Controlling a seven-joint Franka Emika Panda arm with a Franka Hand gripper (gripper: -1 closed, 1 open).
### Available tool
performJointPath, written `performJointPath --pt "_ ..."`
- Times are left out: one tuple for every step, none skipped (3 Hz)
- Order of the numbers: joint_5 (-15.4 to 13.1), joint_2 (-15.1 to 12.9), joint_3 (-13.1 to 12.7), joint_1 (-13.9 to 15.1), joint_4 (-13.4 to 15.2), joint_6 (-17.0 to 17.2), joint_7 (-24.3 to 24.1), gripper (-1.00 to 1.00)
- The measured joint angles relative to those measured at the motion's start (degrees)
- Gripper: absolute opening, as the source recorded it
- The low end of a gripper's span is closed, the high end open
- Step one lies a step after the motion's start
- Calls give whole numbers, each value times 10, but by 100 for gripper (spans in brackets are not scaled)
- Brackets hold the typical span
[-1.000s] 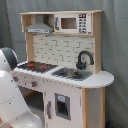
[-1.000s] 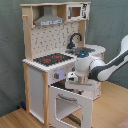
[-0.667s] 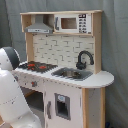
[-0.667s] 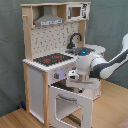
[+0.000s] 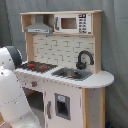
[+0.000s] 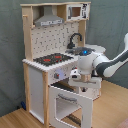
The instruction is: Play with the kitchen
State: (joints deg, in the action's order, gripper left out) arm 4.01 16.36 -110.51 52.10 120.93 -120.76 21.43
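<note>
One kitchen (image 6: 55, 60) fills centre frame in both exterior views | oven door (image 6: 70, 102) hangs open, so we judge the arm (image 6: 102, 64) works that front | pincer (image 6: 80, 82) near door's top edge, spread: we cannot tell

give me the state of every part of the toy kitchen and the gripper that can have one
oven door: swung open, standing upright and outward
cupboard door under the sink: closed
hob: bare, nothing on it
sink: contents cannot be told
faucet: upright, spout arched over the sink
gripper: at the open oven front, fingers not readable
</note>
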Motion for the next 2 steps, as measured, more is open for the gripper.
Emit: performJointPath --pt "-2 0 0 0 0 5 -5 -100" --pt "-2 0 0 0 0 7 -7 100"
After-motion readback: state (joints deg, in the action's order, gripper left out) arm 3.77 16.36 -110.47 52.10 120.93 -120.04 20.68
